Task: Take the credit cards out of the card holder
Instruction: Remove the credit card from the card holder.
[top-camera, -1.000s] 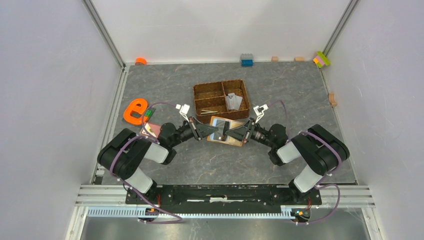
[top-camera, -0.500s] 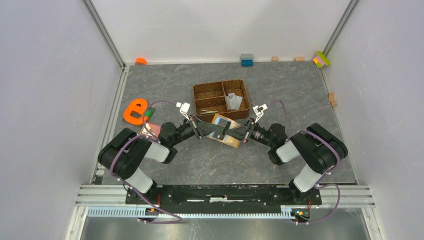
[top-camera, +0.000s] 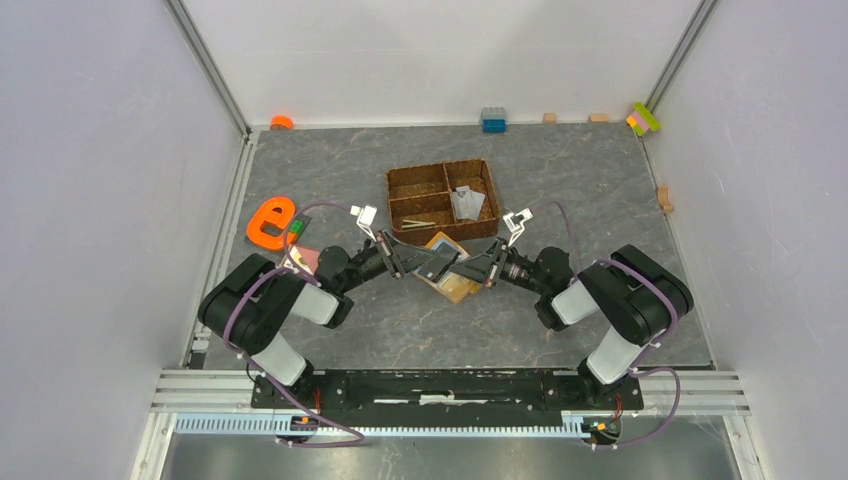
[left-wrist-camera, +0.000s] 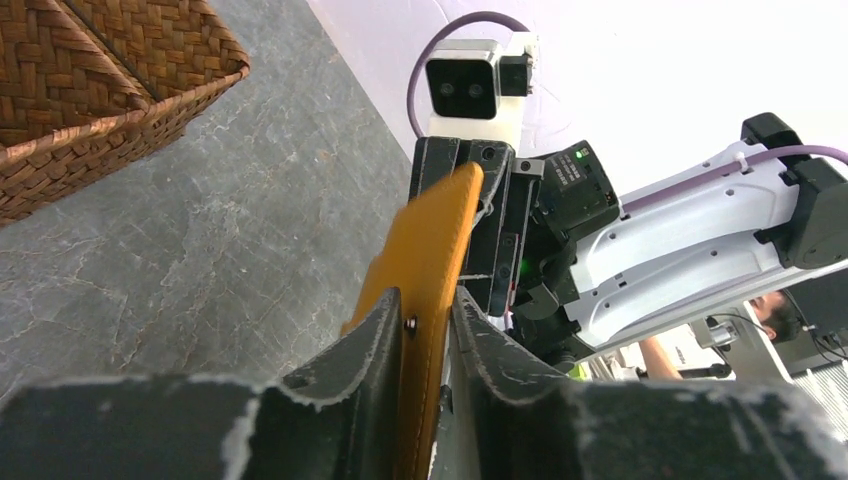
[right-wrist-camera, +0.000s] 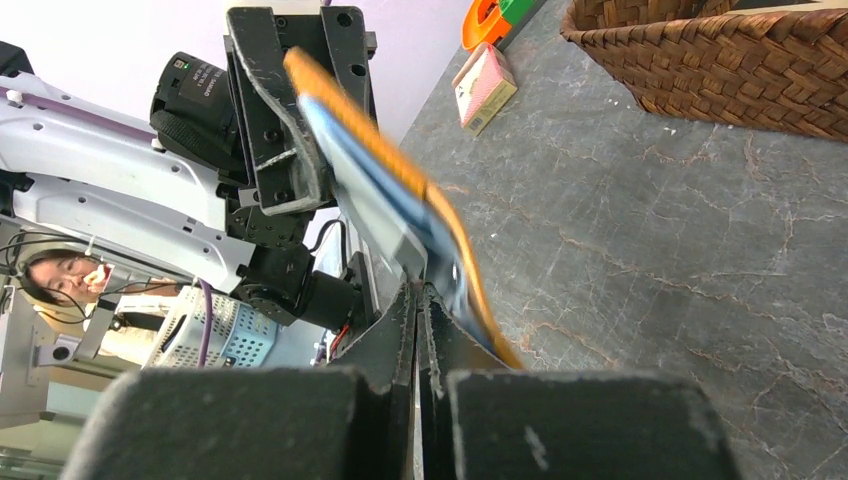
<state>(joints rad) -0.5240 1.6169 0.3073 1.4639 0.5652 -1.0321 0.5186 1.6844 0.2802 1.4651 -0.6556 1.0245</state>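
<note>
Presently, the card holder (top-camera: 449, 270) is held between the two arms, just on the near side of the woven tray (top-camera: 404, 186), near the middle of the desk (top-camera: 560, 160).

- Left arm (top-camera: 300, 295): the left jaws are closed on the card holder. In the left wrist view the orange cover (left-wrist-camera: 432, 270) is seen edge-on, pinched between both fingers (left-wrist-camera: 372, 335).
- Right arm (top-camera: 600, 295): the right jaws are drawn nearly together on the opposite end of the holder. In the right wrist view the pale blue-grey lining (right-wrist-camera: 365, 190) is seen running down into the fingertips (right-wrist-camera: 408, 300), with the orange cover behind it. Whether a card is caught there as well cannot be told.
- The holder is tilted, partly opened, and blurred in the right wrist view. Whether its lowest corner touches the desk cannot be told.
- Credit cards (top-camera: 466, 203): a pale grey-white one is seen in the tray's right-hand compartment; two thin beige sticks (top-camera: 421, 224), not cards, are seen in the near left compartment. None can be made out inside the holder.

Elsewhere on the desk:
- An orange e-shaped toy (top-camera: 269, 223) is noted to the left, with a small pink box (top-camera: 303, 260) beside the left arm.
- A blue-grey brick (top-camera: 493, 120) and a stack of coloured bricks (top-camera: 643, 118) are noted along the far wall.
</note>
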